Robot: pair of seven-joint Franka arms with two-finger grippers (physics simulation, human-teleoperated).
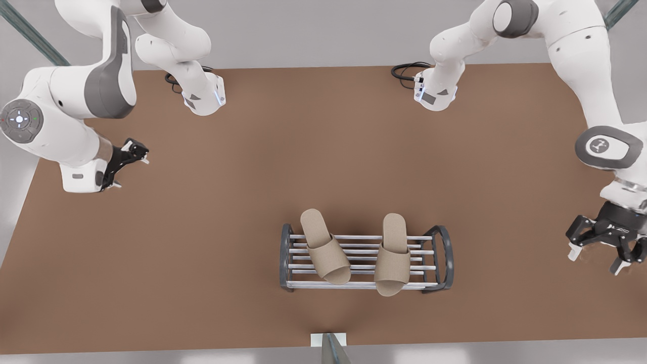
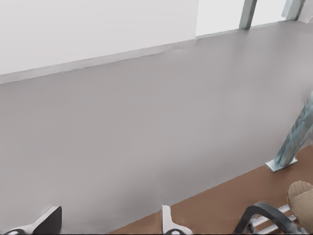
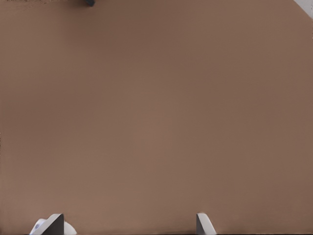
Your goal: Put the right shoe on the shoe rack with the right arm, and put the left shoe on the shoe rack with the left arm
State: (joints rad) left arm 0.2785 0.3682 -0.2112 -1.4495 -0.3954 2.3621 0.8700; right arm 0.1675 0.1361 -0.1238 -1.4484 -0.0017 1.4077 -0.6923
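Two beige open-toed fabric slippers, one slipper (image 1: 326,247) beside the other slipper (image 1: 393,255), across one low silver-rod shoe rack with dark grey arched ends (image 1: 445,253), lower centre of frame. Two arms: left end effector (image 1: 132,173) mid-left, right end effector (image 1: 596,260) at right edge, both released, empty. Placing judged finished; next, merely staying clear of the rack.

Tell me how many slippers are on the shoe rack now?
2. One beige slipper lies on the shoe rack toward the front view's left, turned at an angle. The other slipper lies toward the front view's right, nearly straight. Both overhang the rack's edges.
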